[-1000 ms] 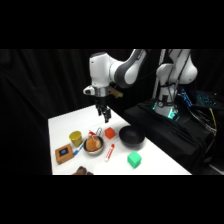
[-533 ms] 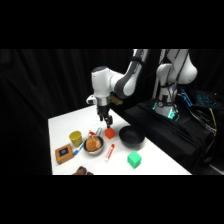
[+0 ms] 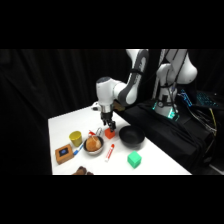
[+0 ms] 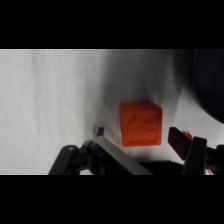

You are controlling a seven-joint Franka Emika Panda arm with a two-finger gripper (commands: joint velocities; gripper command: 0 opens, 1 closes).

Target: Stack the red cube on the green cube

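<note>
The red cube (image 3: 109, 133) rests on the white table (image 3: 65, 122), just left of the black bowl. My gripper (image 3: 108, 126) hangs straight above it, low over the table. In the wrist view the red cube (image 4: 141, 123) lies between the two fingers, and the gripper (image 4: 139, 135) is open with a gap on each side. One fingertip (image 4: 99, 131) stands left of the cube and the other sits close to its right edge. The green cube (image 3: 133, 159) sits by itself near the table's front edge, apart from the gripper.
A black bowl (image 3: 130, 135) stands right beside the red cube and shows dark at the wrist view's upper right (image 4: 207, 80). A metal bowl (image 3: 93, 145) holding something orange, a yellow-green cup (image 3: 75, 137), a red-and-white tube (image 3: 110, 152) and a brown box (image 3: 64, 152) lie to the left.
The arm has swung forward and come down, so the gripper went from high above the table to just over the red cube.
</note>
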